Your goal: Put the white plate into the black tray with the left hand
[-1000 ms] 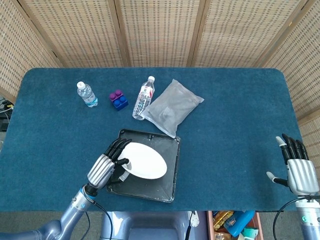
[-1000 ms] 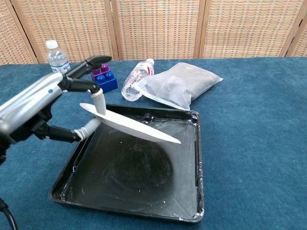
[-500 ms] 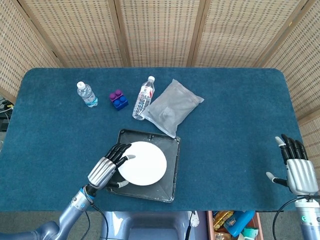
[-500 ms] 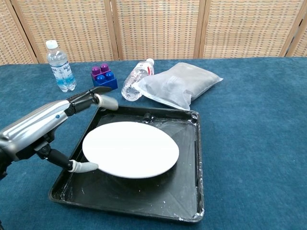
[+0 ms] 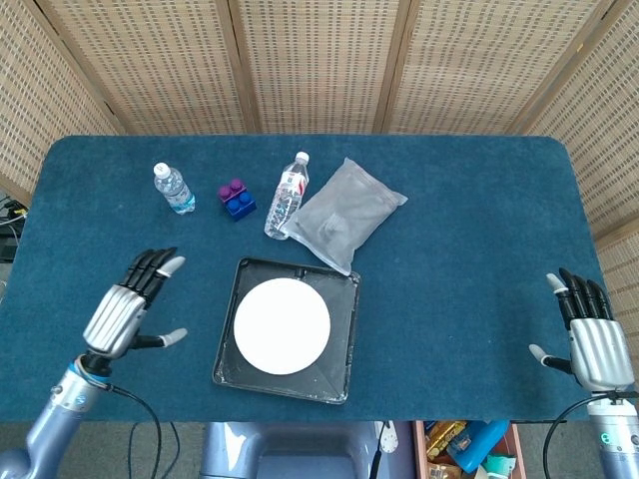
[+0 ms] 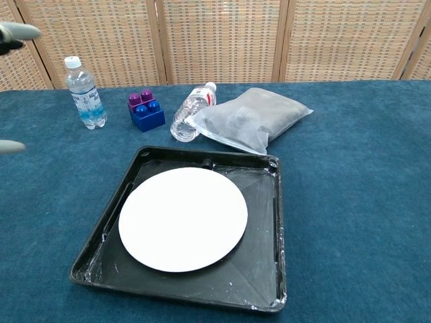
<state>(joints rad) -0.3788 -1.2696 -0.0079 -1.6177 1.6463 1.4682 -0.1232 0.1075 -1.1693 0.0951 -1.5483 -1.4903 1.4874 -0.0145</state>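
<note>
The white plate [image 5: 282, 325] [image 6: 183, 217] lies flat inside the black tray [image 5: 340, 350] [image 6: 269, 269] at the near middle of the table. My left hand [image 5: 130, 306] hovers well to the left of the tray, fingers spread, holding nothing; in the chest view only its fingertips [image 6: 15, 30] show at the left edge. My right hand [image 5: 591, 337] rests open at the far right near the table's front edge and is outside the chest view.
An upright water bottle [image 5: 173, 188] [image 6: 83, 93], a purple and blue block [image 5: 236, 198] [image 6: 145, 111], a lying bottle [image 5: 287, 195] [image 6: 190, 110] and a grey bag [image 5: 343, 213] [image 6: 252, 120] stand behind the tray. Wicker screens close off the back.
The left hand let go of the plate and drew away to the left. The plate went from tilted to flat in the tray. The right hand stayed put.
</note>
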